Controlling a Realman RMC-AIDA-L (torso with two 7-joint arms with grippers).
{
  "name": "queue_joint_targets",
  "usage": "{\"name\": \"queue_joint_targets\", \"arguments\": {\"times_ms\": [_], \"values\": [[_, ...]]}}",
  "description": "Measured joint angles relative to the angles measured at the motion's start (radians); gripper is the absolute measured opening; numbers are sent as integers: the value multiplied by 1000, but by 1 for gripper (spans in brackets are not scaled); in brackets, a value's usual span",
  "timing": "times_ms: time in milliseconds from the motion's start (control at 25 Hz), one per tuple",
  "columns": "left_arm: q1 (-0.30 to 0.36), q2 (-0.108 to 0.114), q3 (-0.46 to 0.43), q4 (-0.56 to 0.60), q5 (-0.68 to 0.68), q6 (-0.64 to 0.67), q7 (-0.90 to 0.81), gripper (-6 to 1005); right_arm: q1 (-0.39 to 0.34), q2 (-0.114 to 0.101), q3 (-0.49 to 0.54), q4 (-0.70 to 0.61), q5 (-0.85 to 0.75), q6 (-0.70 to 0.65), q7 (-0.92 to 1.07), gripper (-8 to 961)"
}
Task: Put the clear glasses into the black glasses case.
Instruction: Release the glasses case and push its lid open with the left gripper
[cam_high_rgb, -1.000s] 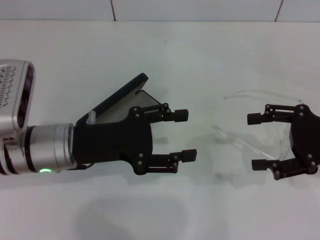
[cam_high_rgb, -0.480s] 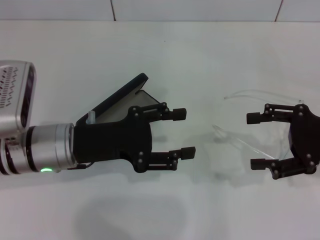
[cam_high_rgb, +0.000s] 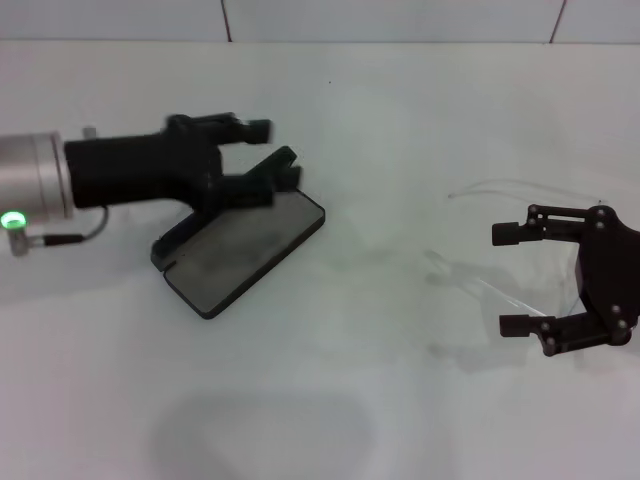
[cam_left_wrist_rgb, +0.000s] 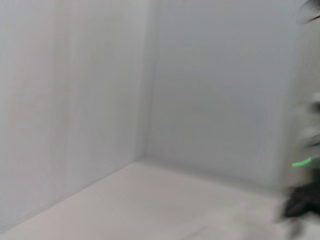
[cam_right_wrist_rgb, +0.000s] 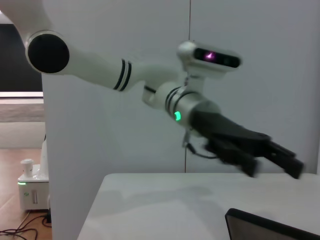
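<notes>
The black glasses case (cam_high_rgb: 243, 246) lies open at the table's left, grey lining up, its lid raised along the far left side. My left gripper (cam_high_rgb: 272, 152) hovers open at the lid's upper edge, one fingertip overlapping it in the head view. The right wrist view shows that same left gripper (cam_right_wrist_rgb: 272, 155) above a corner of the case (cam_right_wrist_rgb: 265, 226). The clear glasses (cam_high_rgb: 478, 284) lie at the right, thin arms pointing left. Open well above their front part is my right gripper (cam_high_rgb: 508, 279), which hides the lenses.
White table top (cam_high_rgb: 360, 400) with a tiled wall at the back. The left wrist view shows only bare walls, the table top and a dark shape with a green light (cam_left_wrist_rgb: 301, 163) at one edge.
My left gripper has swung away from in front of the case, toward the far left, uncovering the grey lining. The right gripper and the glasses have stayed put.
</notes>
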Motion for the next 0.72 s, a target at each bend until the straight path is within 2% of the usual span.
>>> {"name": "queue_joint_targets", "arguments": {"times_ms": [120, 400, 720], "values": [[9, -19, -19, 97, 151, -84, -150, 687, 0, 1, 0, 0, 0, 0, -1, 852], [1, -43, -20, 200, 403, -141, -362, 663, 3, 5, 0, 0, 0, 0, -1, 852], [-8, -51, 27, 219, 530, -200, -449, 635, 5, 11, 0, 0, 0, 0, 0, 851]]}}
